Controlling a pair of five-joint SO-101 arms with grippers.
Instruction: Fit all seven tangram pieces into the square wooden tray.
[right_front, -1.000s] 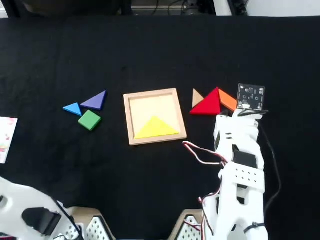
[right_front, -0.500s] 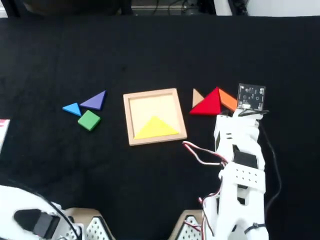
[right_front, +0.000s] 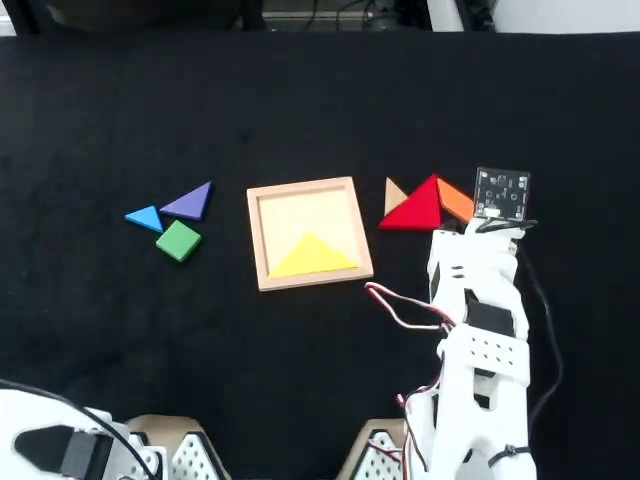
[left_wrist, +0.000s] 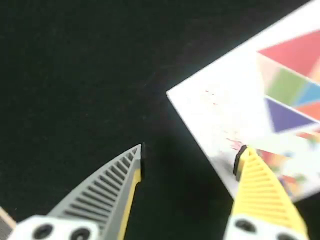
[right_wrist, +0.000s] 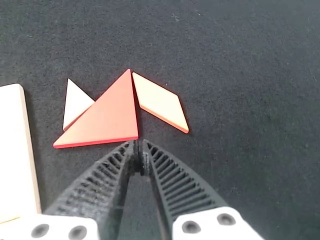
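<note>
The square wooden tray (right_front: 262, 235) lies mid-table with a yellow triangle (right_front: 312, 257) inside it. To its right lie a red triangle (right_front: 415, 207), an orange parallelogram (right_front: 455, 200) and a small tan triangle (right_front: 394, 194). My right gripper (right_wrist: 139, 150) is shut and holds nothing, its tips just off the near right corner of the red triangle (right_wrist: 107, 120), beside the orange parallelogram (right_wrist: 160, 101). Left of the tray are a blue triangle (right_front: 146, 217), a purple triangle (right_front: 188, 201) and a green square (right_front: 179, 240). My left gripper (left_wrist: 189, 157) is open over a white picture card (left_wrist: 235, 100).
The right arm (right_front: 478, 320) stretches from the front edge up to the red triangle. The left arm's base (right_front: 50, 450) sits in the front left corner. The tray's edge (right_wrist: 15, 150) shows beside the pale triangle (right_wrist: 76, 102). Black cloth covers the table.
The left arm has drawn back toward the front left corner. The white card at the table's left edge has slipped out of the high view. The right arm has not moved.
</note>
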